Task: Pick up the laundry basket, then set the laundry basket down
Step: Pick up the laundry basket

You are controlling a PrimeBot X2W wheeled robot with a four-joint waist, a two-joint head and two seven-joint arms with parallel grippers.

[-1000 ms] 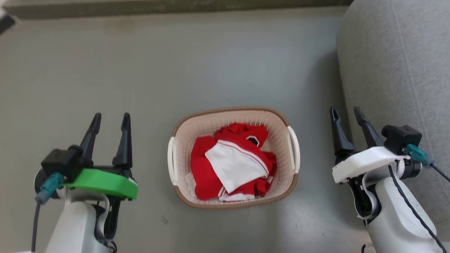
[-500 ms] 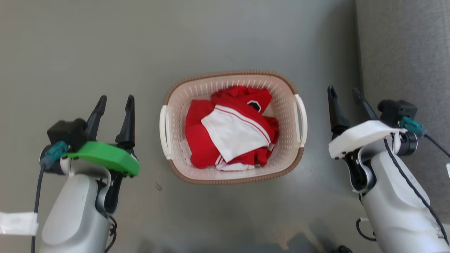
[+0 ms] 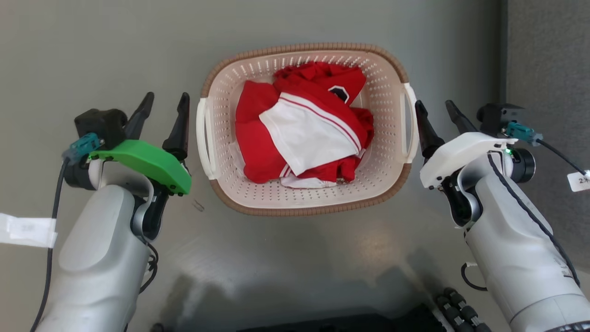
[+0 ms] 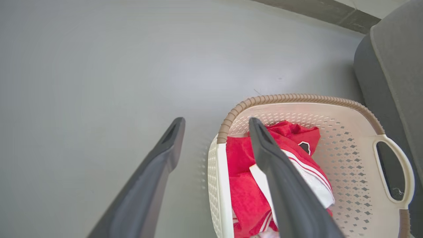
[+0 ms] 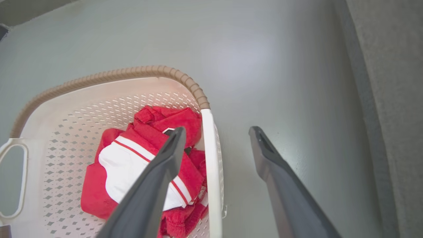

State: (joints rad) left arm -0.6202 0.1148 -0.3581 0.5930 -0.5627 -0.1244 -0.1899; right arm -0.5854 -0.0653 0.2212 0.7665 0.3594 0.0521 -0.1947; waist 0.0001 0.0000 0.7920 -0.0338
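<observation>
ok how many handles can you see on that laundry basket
2 on the laundry basket: the left handle sits beside the left gripper, the right handle beside the right gripper.

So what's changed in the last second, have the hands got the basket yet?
The robot has bent closer and both arms have closed in: the left hand and right hand now flank the laundry basket at its side handles, each rim between open fingers in the wrist views. Nothing gripped yet. Unchanged: both hands open, basket on the floor, clothes unshifted.
</observation>
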